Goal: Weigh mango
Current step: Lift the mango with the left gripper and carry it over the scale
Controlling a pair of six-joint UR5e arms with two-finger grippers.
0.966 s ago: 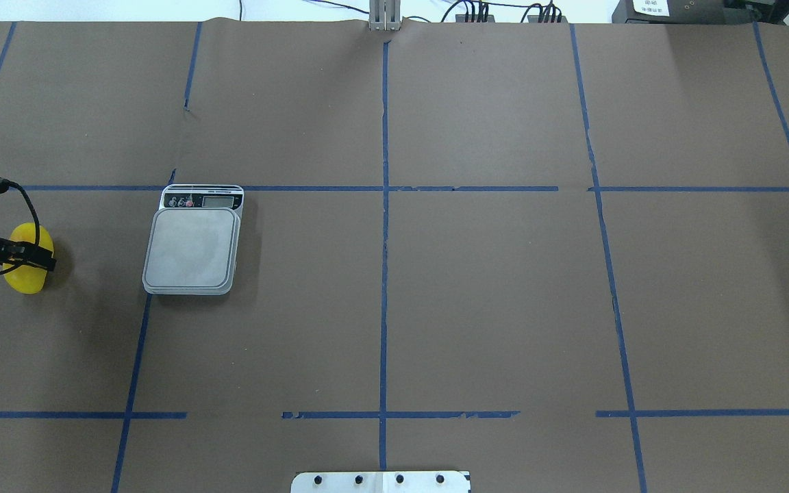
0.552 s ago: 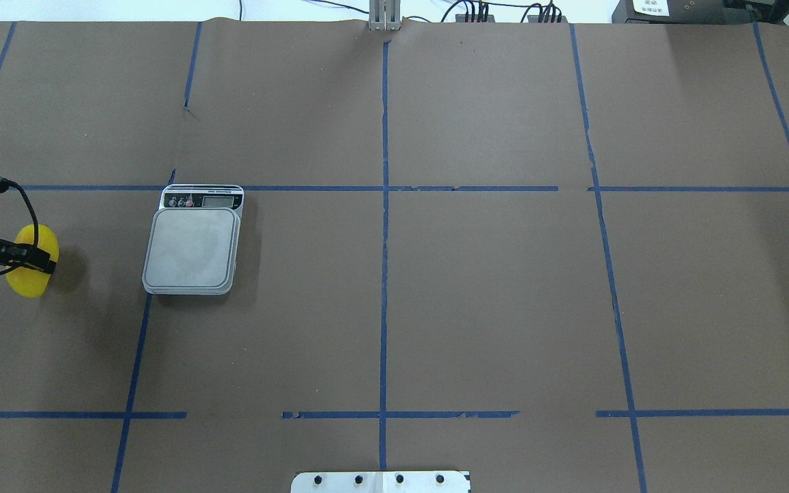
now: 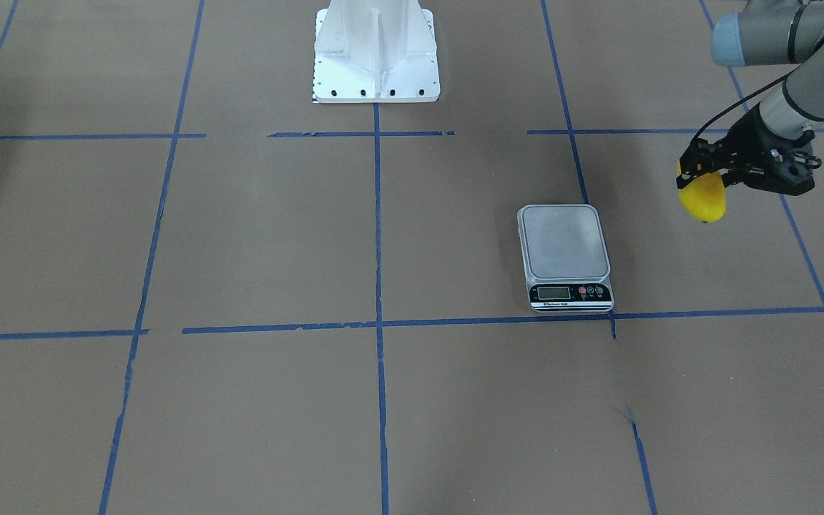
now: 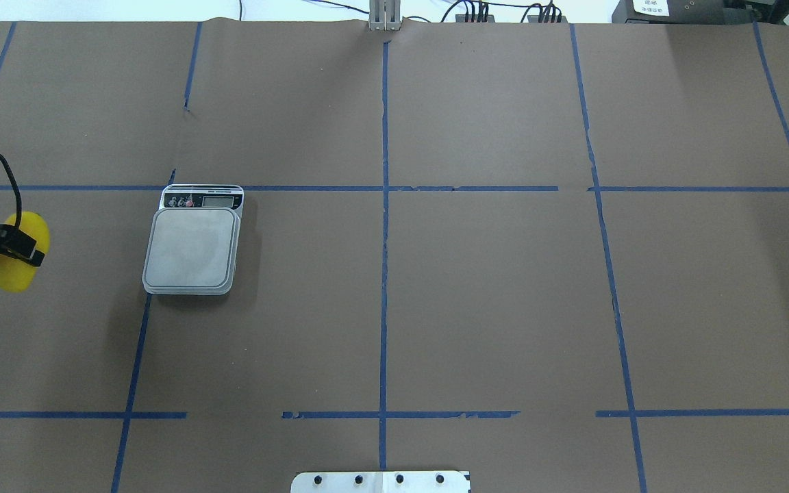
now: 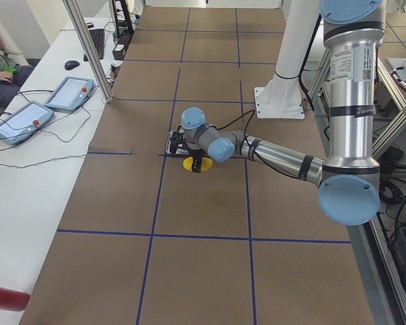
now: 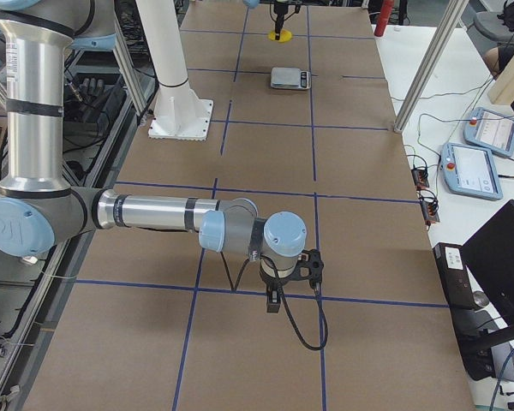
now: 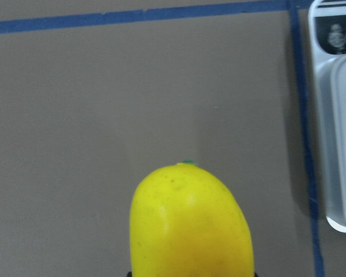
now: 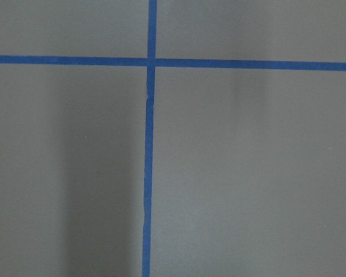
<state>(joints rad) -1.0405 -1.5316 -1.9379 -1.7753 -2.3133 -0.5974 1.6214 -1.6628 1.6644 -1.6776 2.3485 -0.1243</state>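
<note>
The mango (image 4: 9, 275) is bright yellow and hangs in my left gripper (image 4: 21, 252), which is shut on it above the brown table, left of the scale (image 4: 192, 250). In the front view the mango (image 3: 703, 202) hangs below the left gripper (image 3: 702, 175), clear of the table and right of the scale (image 3: 564, 243). The left wrist view shows the mango (image 7: 190, 225) close up and the scale's edge (image 7: 340, 144) at the right. My right gripper (image 6: 276, 295) shows only in the right side view, low over the table far from the scale; it is open.
The white robot base (image 3: 376, 54) stands mid-table at the robot's side. Blue tape lines cross the brown table cover. A side bench with tablets (image 5: 27, 115) and a metal post (image 5: 88, 47) runs along the far edge.
My left gripper has risen with the mango and drifted slightly left in the overhead view. The scale has not moved.
</note>
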